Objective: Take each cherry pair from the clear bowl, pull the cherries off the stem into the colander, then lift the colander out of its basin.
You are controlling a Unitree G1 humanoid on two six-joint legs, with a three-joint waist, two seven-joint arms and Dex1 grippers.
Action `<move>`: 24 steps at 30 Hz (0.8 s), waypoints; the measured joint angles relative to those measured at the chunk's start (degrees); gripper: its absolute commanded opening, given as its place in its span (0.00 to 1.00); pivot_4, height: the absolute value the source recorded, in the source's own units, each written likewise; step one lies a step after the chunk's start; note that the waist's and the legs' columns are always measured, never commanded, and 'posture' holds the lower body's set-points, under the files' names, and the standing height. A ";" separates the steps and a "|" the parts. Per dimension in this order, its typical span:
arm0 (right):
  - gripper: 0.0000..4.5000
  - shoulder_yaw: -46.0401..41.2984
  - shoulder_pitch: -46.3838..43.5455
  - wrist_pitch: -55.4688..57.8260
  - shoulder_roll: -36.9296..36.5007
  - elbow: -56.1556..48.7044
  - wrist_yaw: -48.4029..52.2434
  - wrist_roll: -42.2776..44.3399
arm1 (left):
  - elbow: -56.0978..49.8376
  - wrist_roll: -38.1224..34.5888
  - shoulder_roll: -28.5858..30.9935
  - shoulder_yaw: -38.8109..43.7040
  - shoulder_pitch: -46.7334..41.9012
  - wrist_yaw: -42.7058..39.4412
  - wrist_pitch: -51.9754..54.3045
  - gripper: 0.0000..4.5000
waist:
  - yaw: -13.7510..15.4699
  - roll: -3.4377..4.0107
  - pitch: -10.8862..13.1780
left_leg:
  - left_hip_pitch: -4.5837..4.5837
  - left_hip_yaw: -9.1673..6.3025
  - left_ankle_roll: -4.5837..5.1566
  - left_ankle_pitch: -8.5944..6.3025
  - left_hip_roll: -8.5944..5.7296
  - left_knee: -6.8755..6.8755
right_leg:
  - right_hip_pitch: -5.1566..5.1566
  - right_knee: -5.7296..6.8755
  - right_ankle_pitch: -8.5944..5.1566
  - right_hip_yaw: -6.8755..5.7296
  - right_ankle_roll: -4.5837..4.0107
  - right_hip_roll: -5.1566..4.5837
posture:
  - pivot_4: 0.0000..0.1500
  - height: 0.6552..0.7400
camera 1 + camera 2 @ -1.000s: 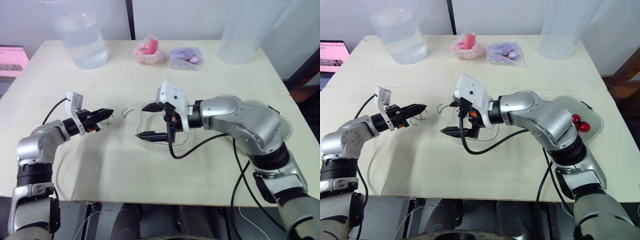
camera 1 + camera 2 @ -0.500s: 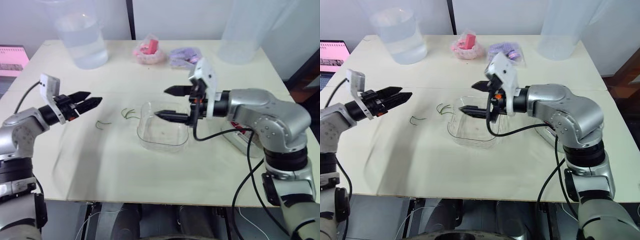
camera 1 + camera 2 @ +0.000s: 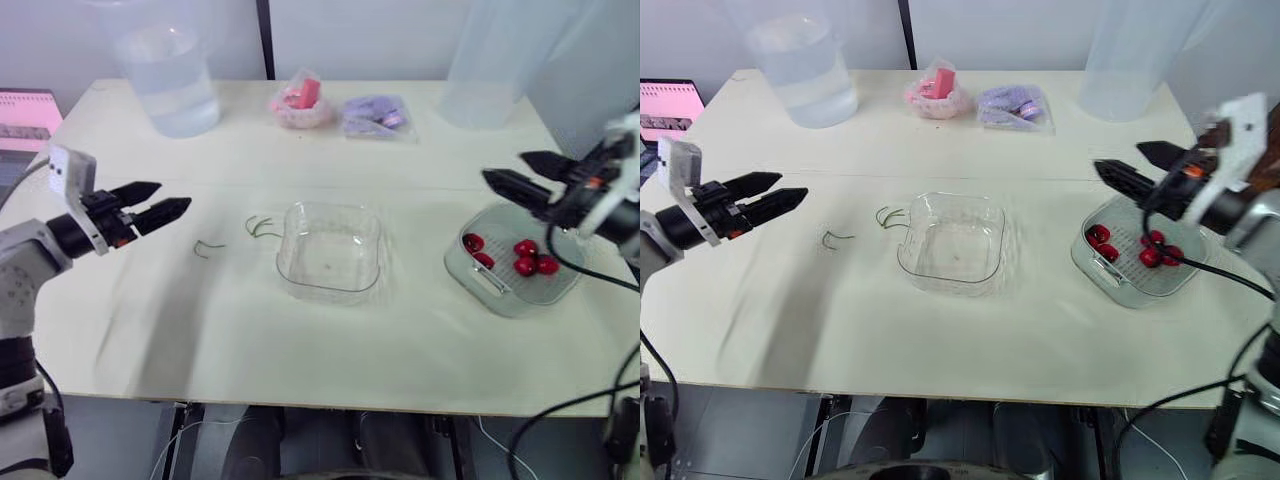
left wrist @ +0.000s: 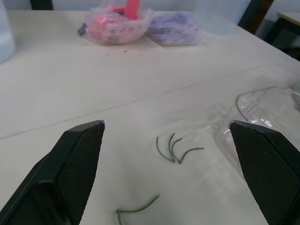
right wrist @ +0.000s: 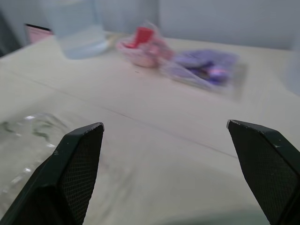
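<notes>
Cherries (image 3: 525, 266) lie red in the colander (image 3: 545, 292) at my right, well apart from the clear bowl (image 3: 330, 250), which sits mid-surface and looks empty from here. Bare green stems (image 3: 259, 227) lie on the surface (image 3: 300, 340) just left of the bowl. So I judge the pulling done and the lift-out to be the step in hand.

My right end effector (image 3: 503, 167) hangs above the far left rim of the colander, fingers spread wide and holding nothing. My left end effector (image 3: 172, 196) is also spread and empty, out over the left of the surface, well apart from everything that matters.

To do this well, I would first find a true hold on the colander. Both it and the basin (image 3: 510, 310) are pale grey-green, and I cannot tell where one rim ends and the other begins. A pale bar at the near left side (image 3: 488, 280) may be a handle, and I would bring the right fingers down over that or over the inner rim alone. If I pinch both walls together, the basin will come up too.

I would close firmly and raise straight and slow. The colander should be kept level, since the cherries are loose and will roll to the low side. The left arm could come across to hold the basin down if it sticks.
</notes>
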 measured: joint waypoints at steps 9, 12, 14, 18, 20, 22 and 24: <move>1.00 -9.09 15.03 3.43 -19.40 0.13 15.38 -2.14 | -13.77 -8.32 2.47 -12.63 -11.79 -12.05 6.43 1.00 | -0.42 0.00 0.01 | 0.97 0.18 0.41 -0.24 0.05 -0.08 | 0.90 -0.21 -0.05 0.19 -0.02 0.10 | 1.00 0.94; 1.00 -9.02 15.25 5.38 -24.27 -0.05 18.40 -2.36 | -18.29 -7.56 3.92 -19.38 -13.30 -18.66 4.12 1.00 | -0.46 0.11 0.00 | 1.06 0.29 0.44 -0.26 0.07 -0.11 | 0.92 -0.21 -0.06 0.31 -0.02 0.14 | 1.00 0.94; 1.00 -7.03 14.84 5.16 -26.78 -0.86 19.58 -2.44 | -18.73 -6.93 3.59 -22.52 -13.99 -21.37 2.89 1.00 | -0.42 0.10 0.01 | 1.04 0.30 0.44 -0.26 0.12 -0.09 | 0.92 -0.22 -0.06 0.30 -0.03 0.18 | 1.00 0.94; 1.00 6.37 7.56 3.69 -28.31 -3.84 17.83 -1.10 | -17.74 -5.80 0.27 -25.43 -17.96 -23.78 -0.27 1.00 | -0.34 0.05 0.03 | 0.98 0.31 0.47 -0.28 0.12 -0.01 | 0.93 -0.28 -0.07 0.29 -0.02 0.15 | 1.00 0.94; 1.00 13.23 2.58 4.47 -27.88 -4.40 16.00 -0.57 | -17.63 -5.36 -0.85 -25.66 -18.73 -24.05 -1.31 1.00 | -0.34 0.06 0.05 | 0.94 0.31 0.47 -0.28 0.12 -0.02 | 0.88 -0.29 -0.07 0.29 -0.02 0.14 | 1.00 0.94; 1.00 20.45 -1.72 5.58 -27.46 -4.70 14.52 -0.75 | -17.51 -5.26 -1.70 -25.95 -19.17 -24.14 -1.56 1.00 | -0.29 0.06 0.06 | 0.91 0.31 0.47 -0.29 0.12 -0.03 | 0.83 -0.29 -0.07 0.29 -0.02 0.14 | 1.00 0.94; 1.00 25.48 -4.42 6.28 -26.29 -4.69 13.68 -1.33 | -17.59 -5.29 -2.18 -25.96 -19.30 -24.10 -1.56 1.00 | -0.25 0.06 0.06 | 0.89 0.31 0.48 -0.29 0.12 -0.01 | 0.82 -0.29 -0.07 0.29 -0.02 0.13 | 1.00 0.94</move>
